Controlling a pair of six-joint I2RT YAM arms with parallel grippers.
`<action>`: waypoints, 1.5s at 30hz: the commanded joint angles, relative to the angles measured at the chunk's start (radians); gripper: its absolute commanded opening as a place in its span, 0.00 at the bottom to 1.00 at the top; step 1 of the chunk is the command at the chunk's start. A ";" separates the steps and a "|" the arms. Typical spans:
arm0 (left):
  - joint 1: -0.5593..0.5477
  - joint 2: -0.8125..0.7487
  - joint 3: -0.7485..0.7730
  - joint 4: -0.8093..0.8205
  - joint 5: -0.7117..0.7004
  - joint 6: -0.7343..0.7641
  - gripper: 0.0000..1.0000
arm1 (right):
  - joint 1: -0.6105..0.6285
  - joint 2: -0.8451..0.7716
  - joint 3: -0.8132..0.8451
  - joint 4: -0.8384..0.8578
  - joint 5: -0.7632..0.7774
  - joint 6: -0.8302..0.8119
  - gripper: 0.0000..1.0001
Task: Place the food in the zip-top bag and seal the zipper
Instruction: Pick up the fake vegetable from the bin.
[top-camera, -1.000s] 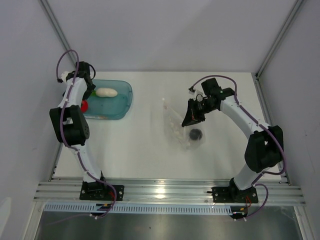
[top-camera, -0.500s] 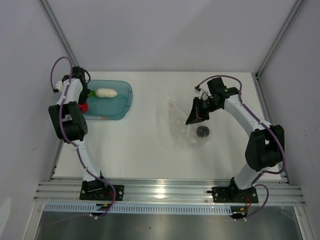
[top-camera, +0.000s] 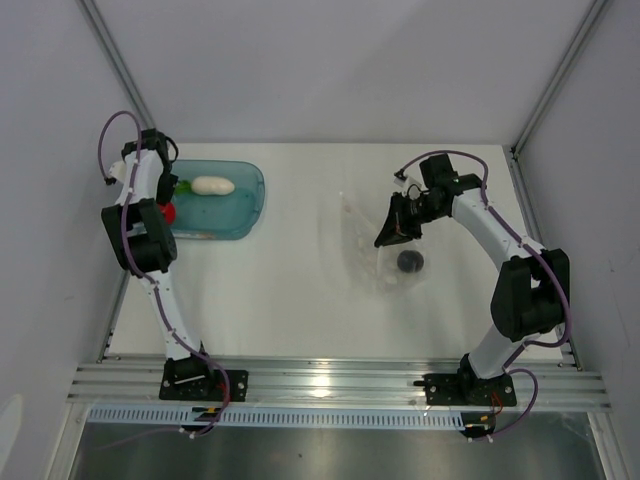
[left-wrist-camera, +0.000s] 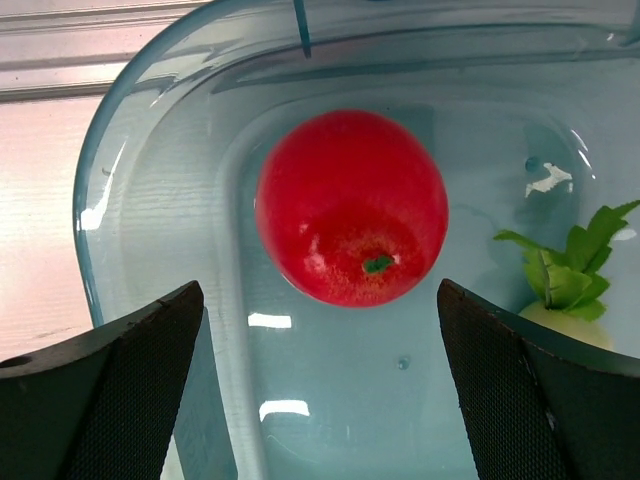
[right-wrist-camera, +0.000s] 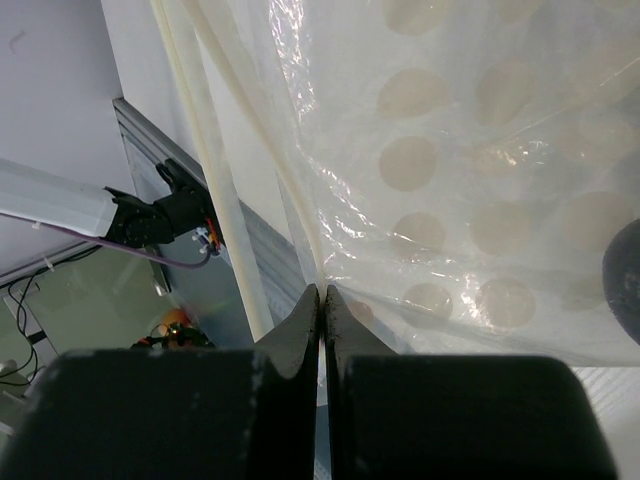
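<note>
The red tomato (left-wrist-camera: 350, 205) lies in the teal tray (left-wrist-camera: 150, 200), and my open, empty left gripper (left-wrist-camera: 320, 335) hovers just above it with a finger on each side. The white radish (top-camera: 213, 185) lies in the tray too; its green leaves (left-wrist-camera: 565, 270) show beside the tomato. In the top view the tomato (top-camera: 168, 212) peeks out beside my left gripper (top-camera: 160, 196). My right gripper (right-wrist-camera: 321, 296) is shut on an edge of the clear zip-top bag (right-wrist-camera: 470, 150). The dark round piece (top-camera: 410, 261) shows through the bag (top-camera: 362, 245), by my right gripper (top-camera: 390, 232).
The teal tray (top-camera: 240, 205) sits at the back left of the white table. Grey walls and metal posts close in both sides and the back. An aluminium rail (top-camera: 330, 380) runs along the near edge.
My right gripper has drawn the bag and the dark piece a little to the right. My left arm has shifted slightly over the tray's left end, above the tomato.
</note>
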 joint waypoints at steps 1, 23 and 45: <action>0.016 0.019 0.060 -0.072 0.004 -0.063 0.99 | -0.016 -0.002 -0.011 0.015 -0.019 0.000 0.00; 0.068 0.107 0.163 -0.155 0.085 -0.103 0.99 | -0.039 0.022 -0.016 0.024 -0.024 0.003 0.00; 0.105 0.124 0.179 -0.158 0.102 -0.109 1.00 | -0.043 0.000 -0.043 0.026 -0.019 0.003 0.00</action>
